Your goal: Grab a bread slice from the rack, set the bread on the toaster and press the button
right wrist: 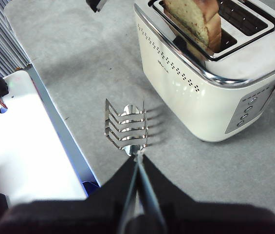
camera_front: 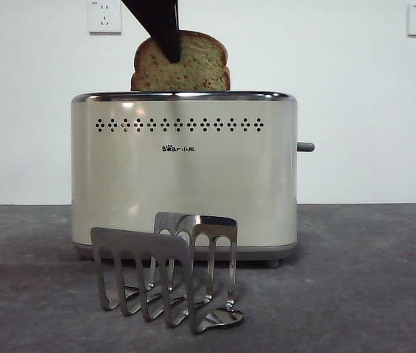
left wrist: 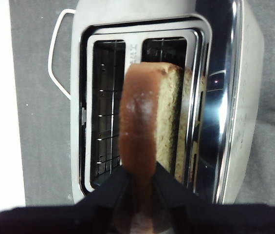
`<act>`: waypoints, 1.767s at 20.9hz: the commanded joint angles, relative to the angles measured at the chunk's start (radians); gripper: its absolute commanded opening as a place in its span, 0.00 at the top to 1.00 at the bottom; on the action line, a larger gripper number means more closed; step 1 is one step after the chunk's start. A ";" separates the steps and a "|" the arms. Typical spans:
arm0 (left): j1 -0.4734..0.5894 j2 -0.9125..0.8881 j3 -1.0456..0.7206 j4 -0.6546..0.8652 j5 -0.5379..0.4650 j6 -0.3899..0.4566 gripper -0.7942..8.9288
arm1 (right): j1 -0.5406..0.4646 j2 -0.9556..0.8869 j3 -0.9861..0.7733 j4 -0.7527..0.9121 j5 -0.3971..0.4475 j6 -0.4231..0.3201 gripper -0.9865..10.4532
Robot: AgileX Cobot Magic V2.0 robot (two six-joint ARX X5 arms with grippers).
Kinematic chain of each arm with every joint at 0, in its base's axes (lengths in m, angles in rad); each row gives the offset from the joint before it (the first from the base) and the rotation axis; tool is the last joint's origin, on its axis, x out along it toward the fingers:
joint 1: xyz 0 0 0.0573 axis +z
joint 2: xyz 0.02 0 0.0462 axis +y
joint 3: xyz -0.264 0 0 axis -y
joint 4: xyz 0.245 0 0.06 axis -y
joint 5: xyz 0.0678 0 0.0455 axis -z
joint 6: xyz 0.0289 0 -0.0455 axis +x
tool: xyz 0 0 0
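"bear" logo on the toaster (small characters beside it unreadable).

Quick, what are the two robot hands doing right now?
Left gripper: shut on the slice of bread, lowering it into the toaster.
Right gripper: shut, holding nothing, off to the right of the rack.

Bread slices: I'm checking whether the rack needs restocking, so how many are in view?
1. The slice of bread stands partly in a toaster slot, gripped by the left gripper. The rack holds none, and no other slice shows.
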 commanded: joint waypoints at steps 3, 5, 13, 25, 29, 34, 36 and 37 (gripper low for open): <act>0.020 0.026 0.000 0.010 0.051 -0.003 0.92 | 0.001 -0.001 0.004 0.002 0.000 0.006 0.92; 0.028 0.026 0.000 0.010 0.057 -0.005 0.91 | 0.001 -0.001 0.004 0.003 0.000 0.006 0.92; 0.044 0.017 0.001 0.027 0.056 -0.042 0.55 | 0.001 -0.001 0.004 0.002 0.000 0.006 0.92; 0.032 -0.232 0.001 -0.022 0.051 -0.269 0.61 | 0.000 0.042 0.004 0.064 0.033 0.148 0.91; 0.032 -0.300 0.001 -0.101 0.053 -0.406 0.87 | 0.000 0.087 0.004 0.052 0.033 0.188 0.91; 0.032 -0.346 0.001 -0.166 0.053 -0.583 0.89 | 0.000 0.131 0.004 0.131 0.014 0.250 0.91; 0.032 -0.352 0.001 -0.199 0.053 -0.630 0.89 | 0.000 0.141 0.004 0.190 0.015 0.288 0.91; 0.033 -0.355 0.001 -0.223 0.053 -0.646 0.89 | -0.001 0.148 0.004 0.226 0.017 0.318 0.91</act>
